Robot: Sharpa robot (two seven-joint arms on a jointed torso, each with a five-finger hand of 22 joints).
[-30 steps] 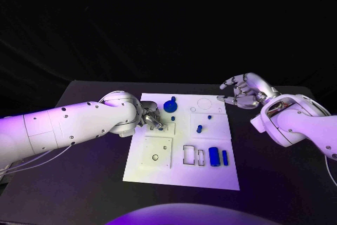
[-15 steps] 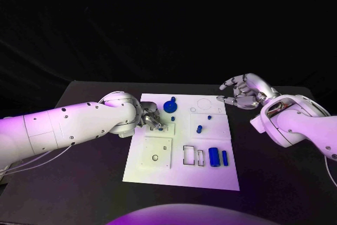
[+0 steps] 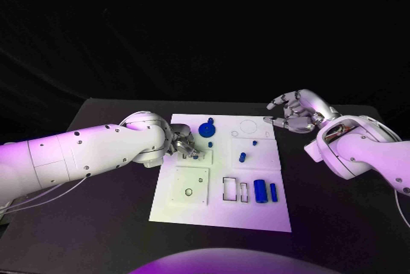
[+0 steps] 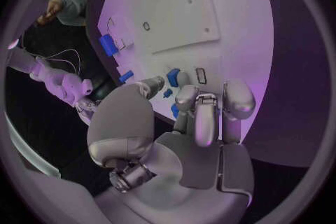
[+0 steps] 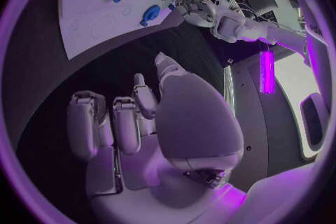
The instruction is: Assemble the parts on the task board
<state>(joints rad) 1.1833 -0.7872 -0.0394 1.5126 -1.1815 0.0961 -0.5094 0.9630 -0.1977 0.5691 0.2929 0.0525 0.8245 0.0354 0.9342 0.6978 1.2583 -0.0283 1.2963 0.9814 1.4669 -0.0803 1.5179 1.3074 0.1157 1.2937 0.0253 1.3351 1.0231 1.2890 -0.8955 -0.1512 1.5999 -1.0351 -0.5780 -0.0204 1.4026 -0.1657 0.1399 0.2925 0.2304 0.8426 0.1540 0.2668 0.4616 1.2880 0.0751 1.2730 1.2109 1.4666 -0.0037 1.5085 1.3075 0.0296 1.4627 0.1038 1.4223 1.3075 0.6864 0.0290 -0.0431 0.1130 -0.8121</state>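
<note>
White task board (image 3: 220, 209) with small blue parts (image 3: 259, 190), left hand (image 3: 183, 142) curled empty over it, right hand (image 3: 295, 112) loosely curled.

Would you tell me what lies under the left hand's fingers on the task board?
The left hand hovers over a small oblong panel on the task board. A small blue part shows by its fingertips; whether they hold anything, and the panel beneath them, is covered.

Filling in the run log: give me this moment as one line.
left hand: fingers over task board at small blue part | right hand: curled, empty, off board | two blue cylinders lying near edge
</note>
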